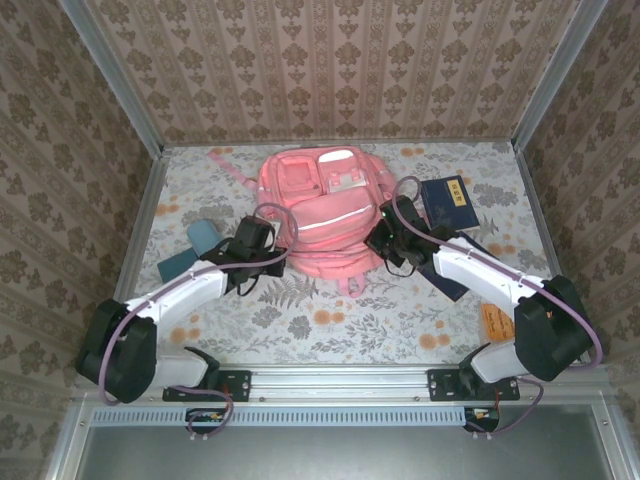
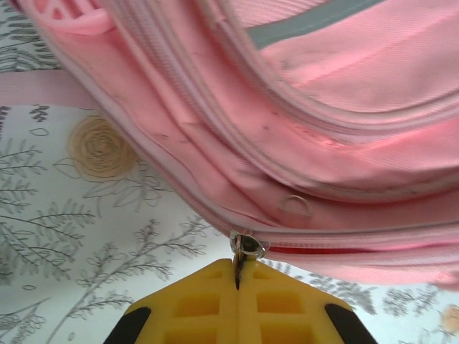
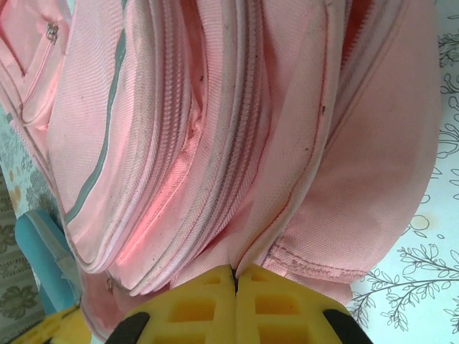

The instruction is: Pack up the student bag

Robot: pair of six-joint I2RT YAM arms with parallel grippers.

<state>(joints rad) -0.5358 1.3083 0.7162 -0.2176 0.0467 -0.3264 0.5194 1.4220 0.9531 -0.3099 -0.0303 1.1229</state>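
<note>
Left end effector (image 2: 238,278) is gripping with fingers pressed together, clamping the metal zipper pull (image 2: 247,246) at the near-left edge of the student bag (image 2: 344,143). Right end effector (image 3: 235,276) is pinching a fold of the bag's pink fabric at its near-right edge, fingers meeting. The student bag is lying flat on the patterned surface (image 1: 350,320), front pockets facing up, with a dark blue book (image 1: 450,200) lying near its right side.

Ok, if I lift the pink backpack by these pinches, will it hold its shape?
Probably not: the student bag is soft fabric, folded where the right gripper pinches it, so it should sag. The zipper pull in the left gripper may slide along its track rather than lift.
</note>
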